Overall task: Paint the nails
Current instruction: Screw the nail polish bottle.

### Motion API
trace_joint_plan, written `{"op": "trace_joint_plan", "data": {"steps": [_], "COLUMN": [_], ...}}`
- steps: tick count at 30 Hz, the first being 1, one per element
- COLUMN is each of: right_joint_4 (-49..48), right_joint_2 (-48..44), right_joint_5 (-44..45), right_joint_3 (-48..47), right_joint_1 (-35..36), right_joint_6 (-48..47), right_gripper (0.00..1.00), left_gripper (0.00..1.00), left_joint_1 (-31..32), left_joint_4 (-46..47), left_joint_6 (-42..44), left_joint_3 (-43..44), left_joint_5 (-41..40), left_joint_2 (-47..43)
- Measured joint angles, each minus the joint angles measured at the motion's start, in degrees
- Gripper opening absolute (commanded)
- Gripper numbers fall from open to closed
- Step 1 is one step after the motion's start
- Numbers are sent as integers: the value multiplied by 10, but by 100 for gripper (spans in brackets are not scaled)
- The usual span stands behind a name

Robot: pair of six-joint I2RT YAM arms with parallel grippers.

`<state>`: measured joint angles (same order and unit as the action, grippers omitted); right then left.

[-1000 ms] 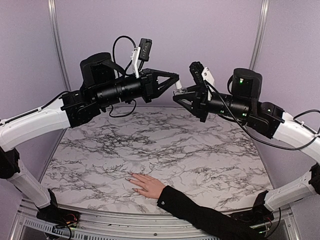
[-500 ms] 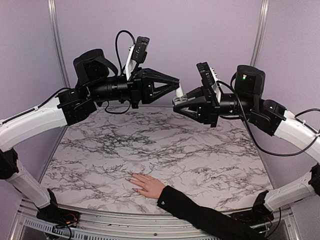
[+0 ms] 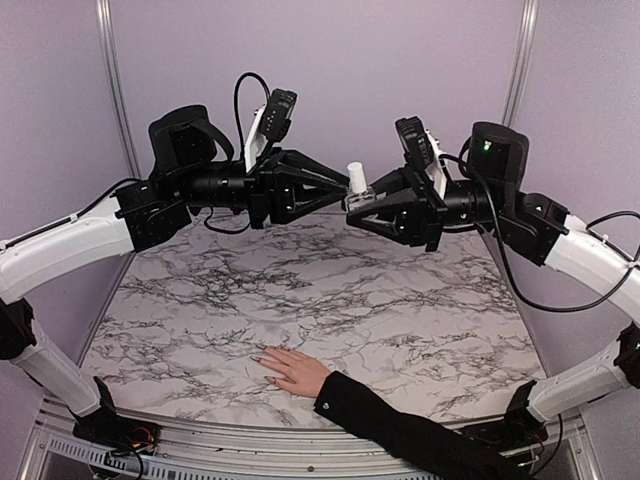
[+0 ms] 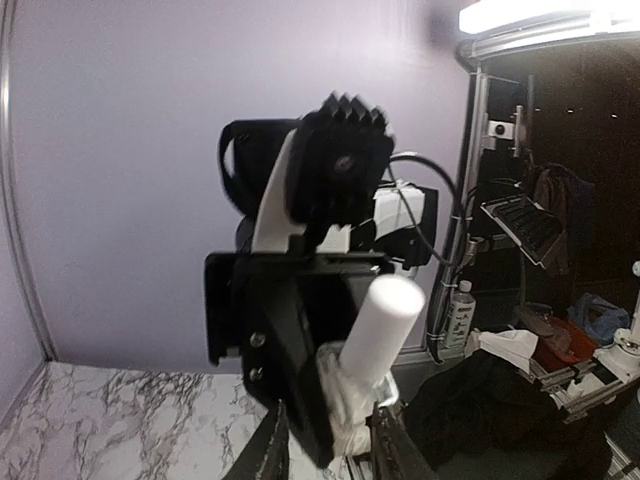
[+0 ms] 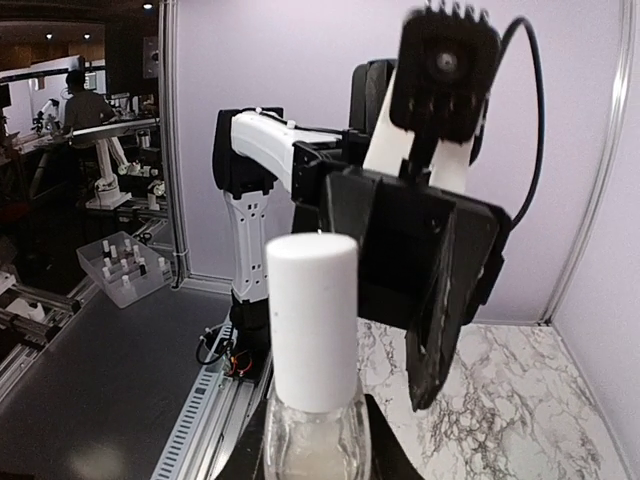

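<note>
High above the marbled desk (image 3: 420, 300), we see the right end effector (image 3: 356, 204) clamped around a small clear bottle (image 3: 362, 192) with a white cap (image 3: 354, 173). The left end effector (image 3: 338, 190) hangs just beside the cap, jaws apart and empty. The nails (image 3: 260, 351) lie well below, on a pale hand (image 3: 293, 371) resting flat near the desk's front edge.

Item one: a small clear bottle (image 5: 312, 432), upright, its white cap (image 5: 312, 320) on, clamped low between the fingers of our right gripper (image 5: 315, 462).

Item two: our left gripper (image 5: 415, 335), black, close behind the cap; we cannot tell whether they touch. A camera (image 5: 447, 65) sits above it.

Item three: marbled worktop (image 5: 520, 400), below the left gripper.
</note>
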<state>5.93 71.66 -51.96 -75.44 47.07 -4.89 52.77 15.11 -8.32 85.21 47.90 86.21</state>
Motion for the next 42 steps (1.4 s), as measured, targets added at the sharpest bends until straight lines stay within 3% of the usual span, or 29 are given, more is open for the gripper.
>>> {"op": "trace_joint_plan", "data": {"steps": [6,12,18,27,35,42], "right_joint_4": [1,17,16,17,17,18], "right_joint_2": [-22,-22,-20,-6,-5,1], "right_joint_5": [64,257,425,536,560,562], "right_joint_3": [-14,-13,1,4,4,4], "right_joint_1": [0,3,12,49,56,58], "right_joint_6": [-37,-55,-64,-78,-88,-93], "right_gripper": [0,0,0,0,0,0], "left_gripper": [48,57,59,45,37,15], "left_joint_1": [-10,6,52,73,75,75], "left_joint_4": [-27,-26,-26,-30,-29,-29], "left_joint_6": [0,-9,-26,-56,-70,-74], "left_joint_3": [-50,-54,-12,58,70,70], "left_joint_5": [-110,-234,-345,-464,-485,-490], "left_joint_2": [-44,-90,-49,46,59,59]}}
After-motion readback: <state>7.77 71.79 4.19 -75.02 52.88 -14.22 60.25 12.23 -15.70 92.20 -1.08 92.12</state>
